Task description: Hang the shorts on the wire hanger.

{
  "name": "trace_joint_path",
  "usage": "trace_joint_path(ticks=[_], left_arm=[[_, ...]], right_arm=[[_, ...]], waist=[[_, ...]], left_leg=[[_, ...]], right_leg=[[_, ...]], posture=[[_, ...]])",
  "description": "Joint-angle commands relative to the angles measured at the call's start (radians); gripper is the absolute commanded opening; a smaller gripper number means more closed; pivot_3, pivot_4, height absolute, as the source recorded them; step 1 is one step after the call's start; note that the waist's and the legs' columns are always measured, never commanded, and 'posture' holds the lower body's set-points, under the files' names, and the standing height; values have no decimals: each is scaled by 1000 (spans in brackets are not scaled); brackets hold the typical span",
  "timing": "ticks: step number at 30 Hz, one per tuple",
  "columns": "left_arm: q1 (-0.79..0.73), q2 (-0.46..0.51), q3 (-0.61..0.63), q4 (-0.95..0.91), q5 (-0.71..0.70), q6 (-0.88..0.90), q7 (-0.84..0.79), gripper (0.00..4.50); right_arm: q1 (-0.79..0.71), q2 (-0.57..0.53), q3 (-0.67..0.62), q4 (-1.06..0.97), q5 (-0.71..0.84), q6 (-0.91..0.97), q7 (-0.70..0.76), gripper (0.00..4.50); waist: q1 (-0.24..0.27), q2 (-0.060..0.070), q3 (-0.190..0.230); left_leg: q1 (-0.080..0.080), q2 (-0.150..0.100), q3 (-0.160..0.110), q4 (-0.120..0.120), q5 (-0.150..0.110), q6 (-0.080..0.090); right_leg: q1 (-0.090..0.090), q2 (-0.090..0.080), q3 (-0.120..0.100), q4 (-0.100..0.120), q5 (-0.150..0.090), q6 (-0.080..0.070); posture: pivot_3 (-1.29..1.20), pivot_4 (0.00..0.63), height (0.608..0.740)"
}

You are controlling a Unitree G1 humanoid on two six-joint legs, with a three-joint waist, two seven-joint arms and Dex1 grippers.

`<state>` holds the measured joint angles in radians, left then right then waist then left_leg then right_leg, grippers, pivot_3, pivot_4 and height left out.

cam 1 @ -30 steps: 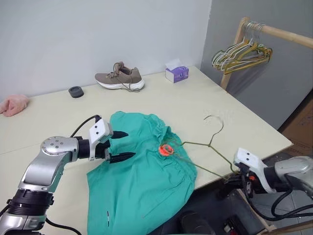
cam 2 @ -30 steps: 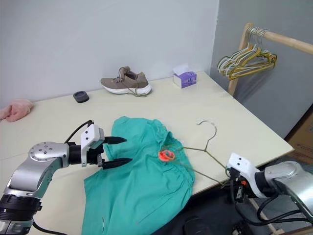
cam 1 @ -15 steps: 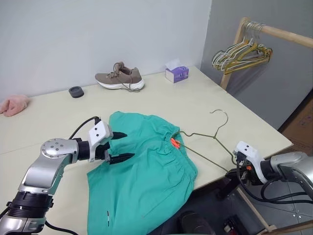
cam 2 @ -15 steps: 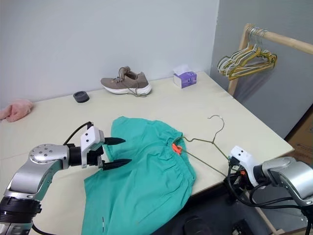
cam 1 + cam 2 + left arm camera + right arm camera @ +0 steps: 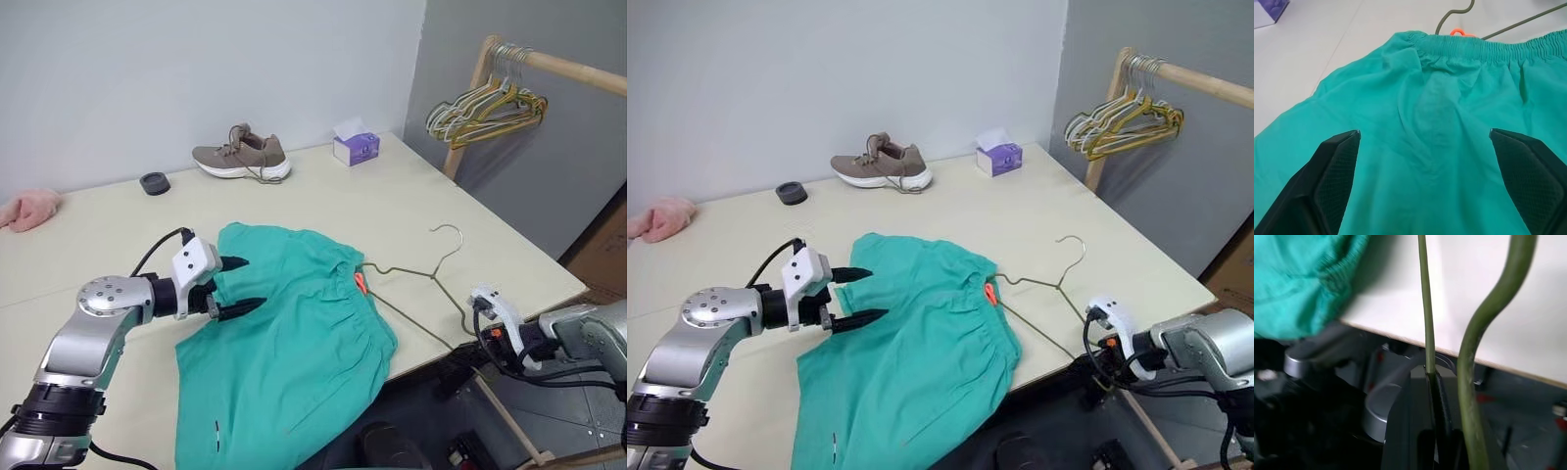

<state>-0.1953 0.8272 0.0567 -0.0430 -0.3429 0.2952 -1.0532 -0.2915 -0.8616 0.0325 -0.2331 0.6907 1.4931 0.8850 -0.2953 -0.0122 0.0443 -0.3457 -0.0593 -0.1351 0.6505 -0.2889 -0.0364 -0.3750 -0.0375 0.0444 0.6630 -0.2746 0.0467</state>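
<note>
At table edge (image 5: 549, 269), right tool (image 5: 487, 338) clamps wire hanger (image 5: 416, 279) beside shorts (image 5: 294, 362).

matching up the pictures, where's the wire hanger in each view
Left eye: wire hanger right of the shorts.
Right eye: hanger right of centre.
Left wrist: hanger wires beyond the waistband.
Right wrist: two wires, one in the right hand.
Shared landmark: shorts.

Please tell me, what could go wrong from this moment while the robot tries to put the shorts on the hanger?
1. The right tool pinches the thin wire hanger at one corner, past the table edge; the wire may twist or slip.
2. Part of the shorts hangs over the front edge, so pulling could drag them off.
3. The left tool is open above the cloth and may catch only one layer.
</note>
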Motion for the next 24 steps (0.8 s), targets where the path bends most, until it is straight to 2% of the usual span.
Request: trace_joint_path(ticks=[1,10,17,24], left_arm=[[-9,-2,38,2,3,-28,17,4476],[-2,0,47,8,-10,-27,15,4476],[5,-2,48,2,-10,-27,8,4476],[-6,-7,54,-4,-24,-16,12,4476]], right_arm=[[-56,59,-68,20,41,100,-42,0],[11,-3,-56,-35,131,121,-58,0],[-67,98,-59,86,140,121,-165,0],[-212,170,-11,228,100,120,-207,0]], waist=[[4,0,0],[47,0,0],[45,1,0],[46,1,0]], left_leg=[[0,0,0,0,0,0],[-2,0,0,-1,0,0],[-1,0,1,0,0,0],[-1,0,1,0,0,0]], right_leg=[[0,0,0,0,0,0],[-3,0,0,-1,0,0],[-2,0,1,0,0,0],[-2,0,1,0,1,0]], posture=[[-309,0,740],[-300,0,740],[-294,0,740],[-276,0,740]])
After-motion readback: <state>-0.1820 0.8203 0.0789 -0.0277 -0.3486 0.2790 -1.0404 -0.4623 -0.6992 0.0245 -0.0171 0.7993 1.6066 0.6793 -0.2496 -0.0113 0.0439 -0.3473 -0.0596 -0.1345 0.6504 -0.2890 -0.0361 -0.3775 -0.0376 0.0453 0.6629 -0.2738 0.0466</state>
